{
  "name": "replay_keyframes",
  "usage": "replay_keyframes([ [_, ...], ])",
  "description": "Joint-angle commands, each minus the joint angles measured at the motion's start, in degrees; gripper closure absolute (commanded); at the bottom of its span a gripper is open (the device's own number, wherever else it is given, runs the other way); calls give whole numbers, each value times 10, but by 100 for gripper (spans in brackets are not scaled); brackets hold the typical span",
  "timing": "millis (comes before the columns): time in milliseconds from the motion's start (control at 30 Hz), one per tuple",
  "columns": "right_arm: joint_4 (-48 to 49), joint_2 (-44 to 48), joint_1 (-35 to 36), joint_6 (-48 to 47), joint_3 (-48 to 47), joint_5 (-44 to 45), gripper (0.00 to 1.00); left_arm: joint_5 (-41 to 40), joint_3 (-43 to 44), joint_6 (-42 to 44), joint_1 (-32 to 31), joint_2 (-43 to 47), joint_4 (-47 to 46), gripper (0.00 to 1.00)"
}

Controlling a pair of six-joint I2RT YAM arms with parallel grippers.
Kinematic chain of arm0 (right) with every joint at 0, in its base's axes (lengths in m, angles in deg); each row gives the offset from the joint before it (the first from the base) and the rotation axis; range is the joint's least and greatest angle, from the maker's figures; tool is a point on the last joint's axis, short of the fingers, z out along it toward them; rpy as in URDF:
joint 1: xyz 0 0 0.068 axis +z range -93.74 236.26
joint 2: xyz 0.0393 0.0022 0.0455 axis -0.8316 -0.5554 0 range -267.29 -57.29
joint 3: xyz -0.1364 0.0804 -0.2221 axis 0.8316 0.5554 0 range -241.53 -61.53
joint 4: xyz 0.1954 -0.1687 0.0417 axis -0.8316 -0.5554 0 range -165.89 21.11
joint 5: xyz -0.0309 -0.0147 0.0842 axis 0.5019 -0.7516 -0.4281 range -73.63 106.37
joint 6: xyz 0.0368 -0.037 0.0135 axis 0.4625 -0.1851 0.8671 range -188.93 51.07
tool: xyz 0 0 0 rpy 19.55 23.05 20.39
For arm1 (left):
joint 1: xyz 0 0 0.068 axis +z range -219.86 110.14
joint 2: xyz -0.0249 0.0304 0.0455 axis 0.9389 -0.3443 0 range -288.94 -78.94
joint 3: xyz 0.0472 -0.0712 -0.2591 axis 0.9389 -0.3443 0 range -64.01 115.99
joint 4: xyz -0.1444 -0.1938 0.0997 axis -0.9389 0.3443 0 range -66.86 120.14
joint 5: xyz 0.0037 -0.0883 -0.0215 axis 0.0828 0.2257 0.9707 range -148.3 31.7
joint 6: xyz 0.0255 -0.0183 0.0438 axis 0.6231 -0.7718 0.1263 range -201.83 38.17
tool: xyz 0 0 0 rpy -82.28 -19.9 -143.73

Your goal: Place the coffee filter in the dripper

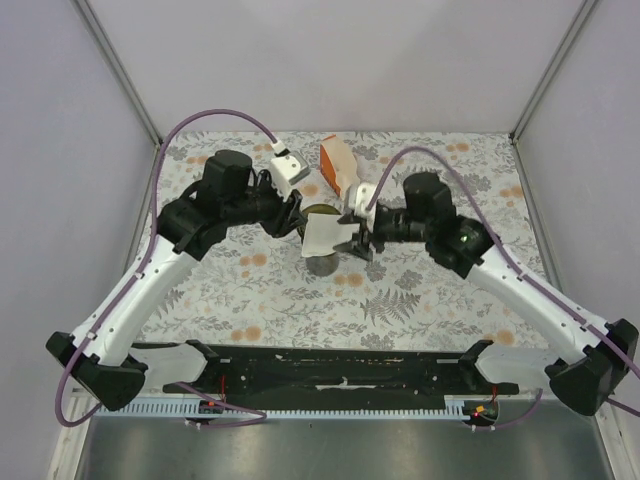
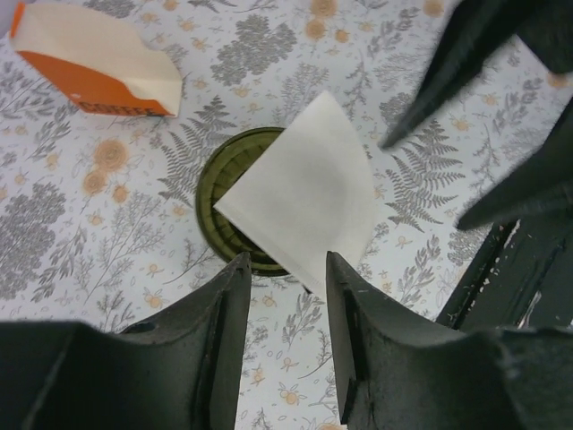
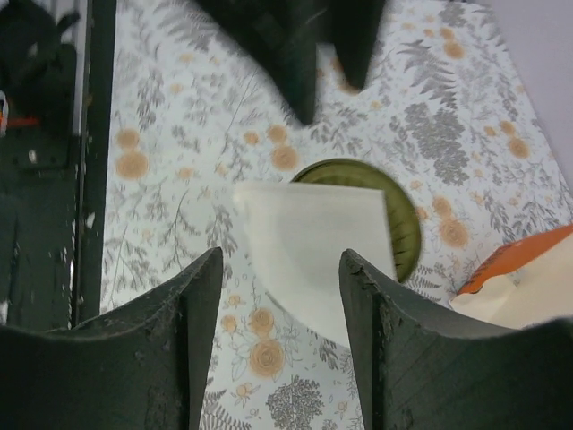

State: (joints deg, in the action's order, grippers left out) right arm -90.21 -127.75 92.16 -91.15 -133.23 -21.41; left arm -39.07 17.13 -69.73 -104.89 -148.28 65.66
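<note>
The coffee filter [image 1: 322, 235] is a flat white paper fan lying across the top of the dripper [image 1: 321, 264], covering most of its rim and overhanging one side. In the left wrist view the filter [image 2: 304, 193] hides the right part of the green ribbed rim [image 2: 215, 193]. My left gripper [image 1: 295, 215] is open just left of it, and the filter's corner reaches the gap between its jaws [image 2: 286, 264] without being pinched. My right gripper [image 1: 355, 240] is open on the right side; the filter [image 3: 313, 251] lies ahead of its jaws [image 3: 280, 260], over the dripper [image 3: 405, 224].
The orange-and-cream filter pack [image 1: 338, 165] lies behind the dripper on the floral table cover [image 1: 250, 300]; it also shows in the left wrist view [image 2: 89, 67] and the right wrist view [image 3: 528, 278]. The two grippers face each other closely across the dripper.
</note>
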Motion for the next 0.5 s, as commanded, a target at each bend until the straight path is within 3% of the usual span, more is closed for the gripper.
replay_keyframes([
  [0, 108, 50, 55, -189, 135, 104, 36, 9, 1, -8, 52, 29, -24, 53],
  [167, 203, 98, 65, -326, 244, 125, 25, 10, -32, -42, 78, 63, -25, 52],
  [467, 364, 70, 116, -455, 315, 234, 24, 27, -63, -50, 97, 97, -49, 51],
])
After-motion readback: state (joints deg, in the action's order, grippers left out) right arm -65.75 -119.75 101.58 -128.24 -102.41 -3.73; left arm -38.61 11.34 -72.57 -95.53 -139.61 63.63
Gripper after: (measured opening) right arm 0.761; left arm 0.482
